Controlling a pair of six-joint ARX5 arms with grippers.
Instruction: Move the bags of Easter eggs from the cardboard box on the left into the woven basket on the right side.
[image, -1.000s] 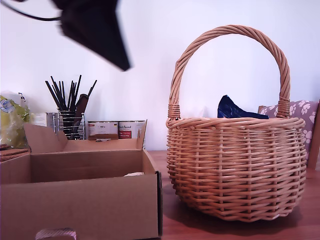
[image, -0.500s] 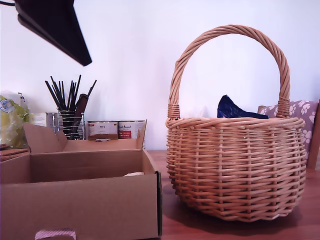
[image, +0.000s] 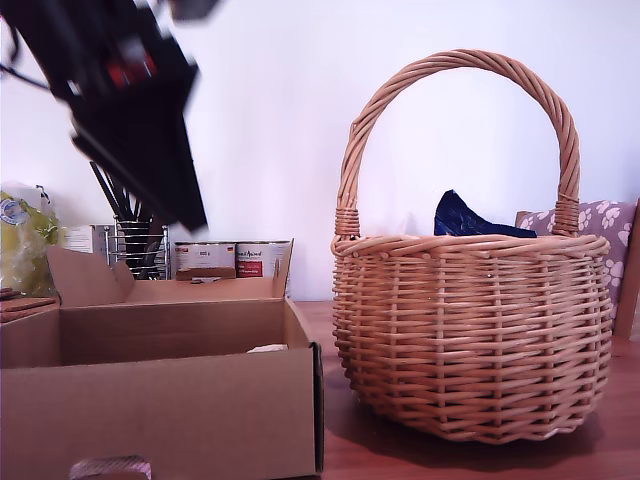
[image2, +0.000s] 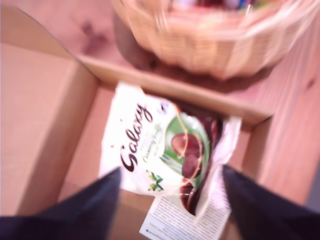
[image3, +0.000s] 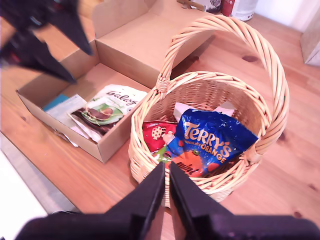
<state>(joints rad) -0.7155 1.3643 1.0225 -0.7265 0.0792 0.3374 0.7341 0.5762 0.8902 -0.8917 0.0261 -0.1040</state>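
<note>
Inside the cardboard box (image2: 50, 130), white bag (image2: 165, 150) lies flat: light, crinkly, likely slippery; pinch one edge. My first tool (image2: 170, 200) spread wide above it; my second tool (image3: 166, 192) narrow over the woven basket (image3: 200, 95).

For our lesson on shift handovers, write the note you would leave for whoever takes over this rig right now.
My first gripper: fingers open, empty, above the white Galaxy bag in the cardboard box.
My second gripper: fingers shut, empty, above the woven basket.
Done: blue Terry's Orange bag and red bag lie in the basket.
Left: grasp the Galaxy bag and move it into the basket. Leave the papers under it.
</note>
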